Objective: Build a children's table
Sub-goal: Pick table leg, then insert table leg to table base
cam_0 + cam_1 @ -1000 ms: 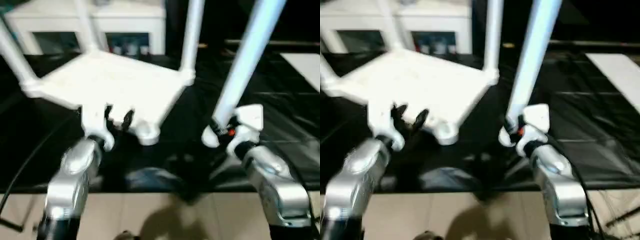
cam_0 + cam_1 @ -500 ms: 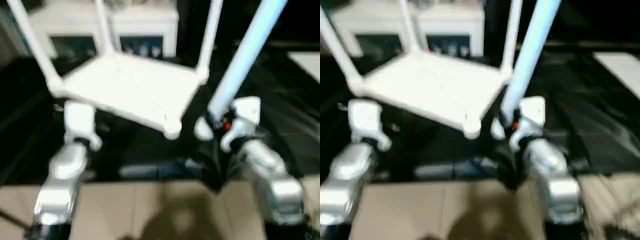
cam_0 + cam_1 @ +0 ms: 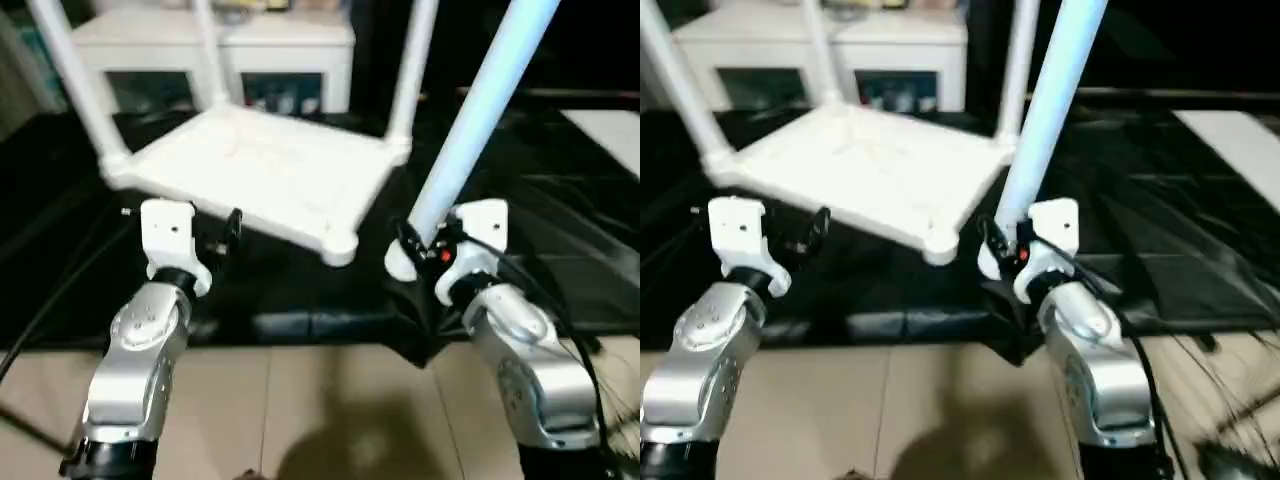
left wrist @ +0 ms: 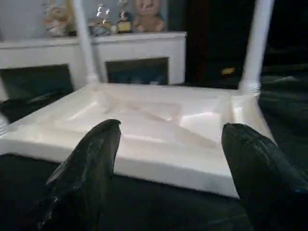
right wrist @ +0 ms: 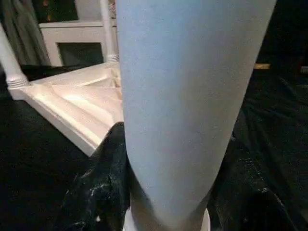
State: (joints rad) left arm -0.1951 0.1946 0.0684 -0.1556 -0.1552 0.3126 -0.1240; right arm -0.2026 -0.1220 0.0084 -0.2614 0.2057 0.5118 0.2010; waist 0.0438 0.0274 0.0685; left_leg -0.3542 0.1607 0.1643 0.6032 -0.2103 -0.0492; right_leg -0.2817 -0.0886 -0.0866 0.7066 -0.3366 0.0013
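The white tabletop (image 3: 260, 170) lies upside down on a black sheet, ribbed underside up. Three white legs (image 3: 75, 80) (image 3: 208, 55) (image 3: 412, 70) stand in its corner sockets. The nearest corner socket (image 3: 340, 243) holds nothing. My right gripper (image 3: 415, 245) is shut on the lower end of the fourth leg (image 3: 470, 120), which leans up and to the right, just right of that socket. In the right wrist view this leg (image 5: 187, 106) sits between the black fingers (image 5: 103, 187). My left gripper (image 3: 222, 235) stands open just in front of the tabletop's near left edge (image 4: 159, 166), holding nothing.
A white cabinet (image 3: 280, 45) with glass doors stands behind the tabletop, with soft toys (image 4: 147, 12) on top. The black sheet (image 3: 560, 230) reaches to the right, where a white panel (image 3: 610, 130) lies. Beige floor tiles (image 3: 330, 410) are under my forearms.
The camera has shifted. My left gripper has drawn back from the tabletop's near edge and to the left. The right gripper still holds the leg beside the near corner.
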